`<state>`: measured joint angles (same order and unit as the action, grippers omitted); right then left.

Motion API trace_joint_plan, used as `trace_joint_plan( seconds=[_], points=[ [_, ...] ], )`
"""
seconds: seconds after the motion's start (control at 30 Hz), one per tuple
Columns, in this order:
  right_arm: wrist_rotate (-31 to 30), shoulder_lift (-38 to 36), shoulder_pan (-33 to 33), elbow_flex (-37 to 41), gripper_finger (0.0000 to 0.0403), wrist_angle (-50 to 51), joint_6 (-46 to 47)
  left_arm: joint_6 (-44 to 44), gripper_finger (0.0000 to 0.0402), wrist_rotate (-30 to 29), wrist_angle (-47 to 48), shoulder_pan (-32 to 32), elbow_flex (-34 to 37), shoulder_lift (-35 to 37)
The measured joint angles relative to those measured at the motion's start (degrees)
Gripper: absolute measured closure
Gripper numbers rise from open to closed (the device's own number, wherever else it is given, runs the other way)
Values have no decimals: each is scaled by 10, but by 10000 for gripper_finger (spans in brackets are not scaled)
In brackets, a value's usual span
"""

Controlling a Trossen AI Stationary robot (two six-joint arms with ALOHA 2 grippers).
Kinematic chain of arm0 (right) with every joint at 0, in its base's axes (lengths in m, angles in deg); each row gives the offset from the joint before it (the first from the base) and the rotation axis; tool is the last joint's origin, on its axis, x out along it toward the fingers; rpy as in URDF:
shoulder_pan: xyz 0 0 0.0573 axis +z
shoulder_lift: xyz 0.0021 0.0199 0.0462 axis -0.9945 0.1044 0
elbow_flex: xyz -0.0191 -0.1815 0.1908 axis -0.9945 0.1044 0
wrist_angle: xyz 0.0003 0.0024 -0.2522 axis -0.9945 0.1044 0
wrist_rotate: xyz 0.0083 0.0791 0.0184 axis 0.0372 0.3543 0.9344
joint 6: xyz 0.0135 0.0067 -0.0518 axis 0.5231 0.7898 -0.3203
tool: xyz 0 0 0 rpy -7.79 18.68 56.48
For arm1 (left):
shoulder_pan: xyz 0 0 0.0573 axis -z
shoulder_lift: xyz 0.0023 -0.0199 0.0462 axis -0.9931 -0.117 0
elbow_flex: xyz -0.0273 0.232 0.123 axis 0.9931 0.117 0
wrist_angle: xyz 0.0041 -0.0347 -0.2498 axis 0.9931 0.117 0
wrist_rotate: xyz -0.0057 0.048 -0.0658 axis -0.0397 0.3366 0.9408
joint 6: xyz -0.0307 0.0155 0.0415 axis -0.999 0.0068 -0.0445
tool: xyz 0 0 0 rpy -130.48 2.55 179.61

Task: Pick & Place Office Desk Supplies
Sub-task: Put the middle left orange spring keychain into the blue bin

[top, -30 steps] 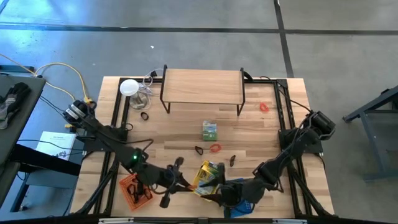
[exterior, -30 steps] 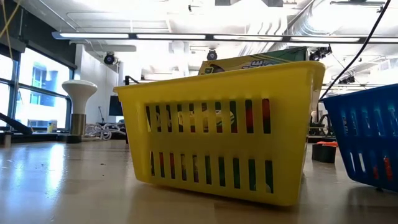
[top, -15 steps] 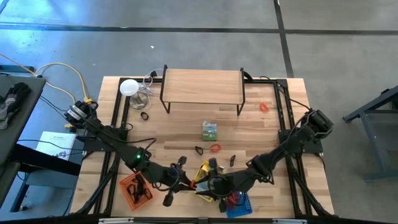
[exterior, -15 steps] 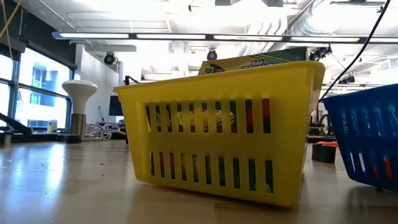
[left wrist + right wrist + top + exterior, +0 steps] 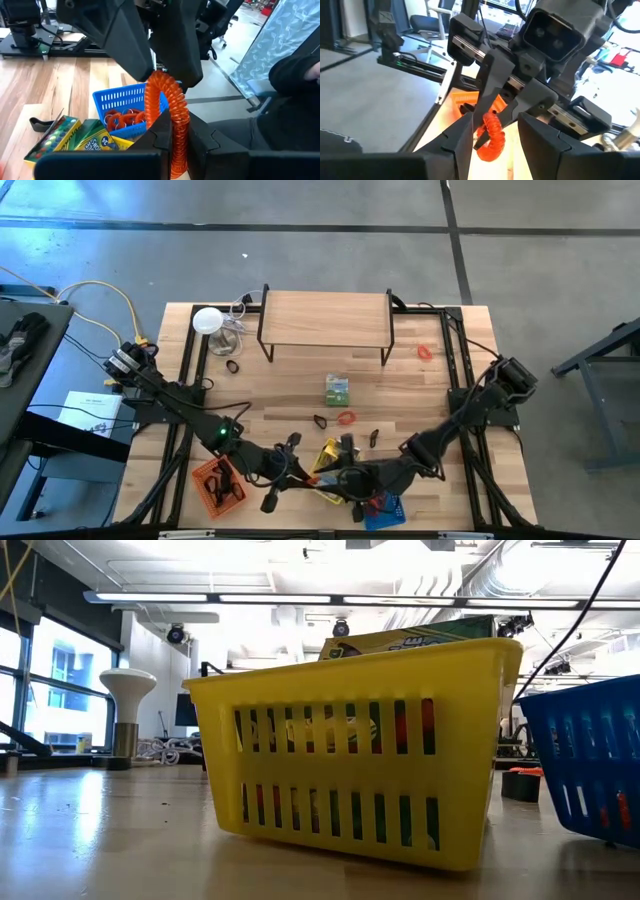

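Writing: the green-and-yellow box in the yellow basket shows printed rows of coloured dots, and the word "crayons" can be read on it.
Left gripper: near the table's front edge over the yellow basket, its 2 fingers closed on one end of an orange coiled band.
Right gripper: facing the left one, just beside it, fingers partly closed around the other end of the same coil — the coil hangs between both tools.
Blue basket: just right of the yellow one at the front edge, holding several red rubber bands.
Orange basket: front left, with small black clips inside.
Loose supplies: a green-and-silver packet mid-table; a red loop and a black clip just in front of it; another black piece near the right arm; a red loop at the right of the shelf; a black ring at far left.
Surroundings: a wooden shelf on black legs at the back; a white round disc with clear wiring beside it.
In the way: in the low view the yellow basket fills the middle of the frame, and both grippers are above the view.
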<state>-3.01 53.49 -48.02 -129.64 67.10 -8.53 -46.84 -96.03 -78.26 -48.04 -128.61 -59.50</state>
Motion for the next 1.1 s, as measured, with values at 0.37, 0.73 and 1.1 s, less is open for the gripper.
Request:
trace_joint_plan(
  seconds=[0.37,0.73,1.1],
  points=[
    [55,1,-20,0,294,17,37,0,380,0,-5,0,0,0],
    [52,1,-3,0,389,16,-10,80,320,0,-24,10,0,-18],
    [-57,-10,85,0,390,179,125,85,278,4,-29,26,0,-58]
  ],
)
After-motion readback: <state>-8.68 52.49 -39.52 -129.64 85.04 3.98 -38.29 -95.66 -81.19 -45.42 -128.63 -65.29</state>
